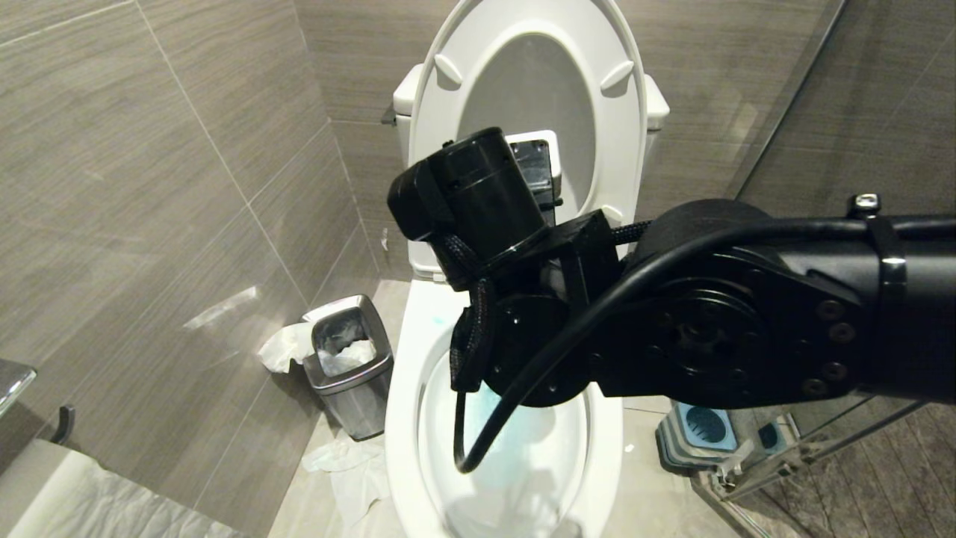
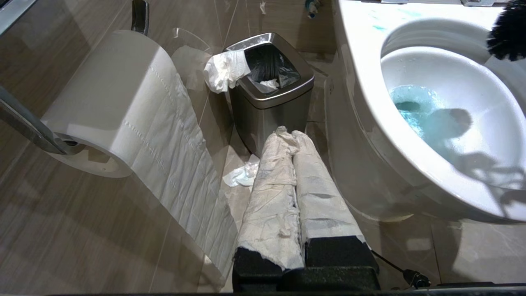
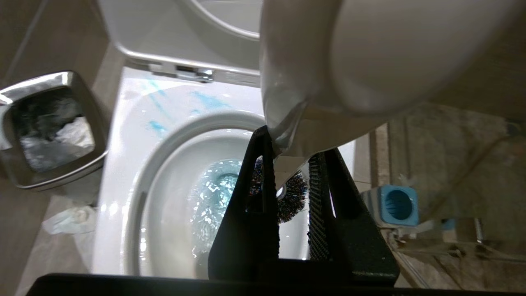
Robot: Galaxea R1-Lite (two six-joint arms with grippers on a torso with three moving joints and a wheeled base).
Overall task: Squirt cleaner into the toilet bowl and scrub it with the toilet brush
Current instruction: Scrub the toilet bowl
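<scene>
1. Toilet brush (image 3: 287, 197): dark round bristle head, hanging over the toilet bowl (image 3: 123, 172), higher than the rim, above the water. Its slim white handle ran up between the black ribbed fingers of the right gripper (image 3: 289, 164), long axis roughly along the fingers. The head lay beyond the fingertips, toward the basin; scrubbing would likely call for pushing it down along that axis.
2. Right gripper: narrowly parted and clamped on the handle, over the back of the basin.
3. Cleaner (image 2: 415, 111): turquoise tint in the water, thin smears on the ledge behind the rim.
4. Toilet bowl: glossy white ceramic, oval basin, seat and lid raised.
5. Holder (image 3: 396, 203): blue, square, dark round hole, on the floor beside the bowl's right flank.
6. Bin (image 2: 269, 86): small square steel, lined, by the bowl's left flank.
7. Left gripper (image 2: 287, 135): padded fingers pressed together, empty, parked left of the bowl and farther from the brush.
</scene>
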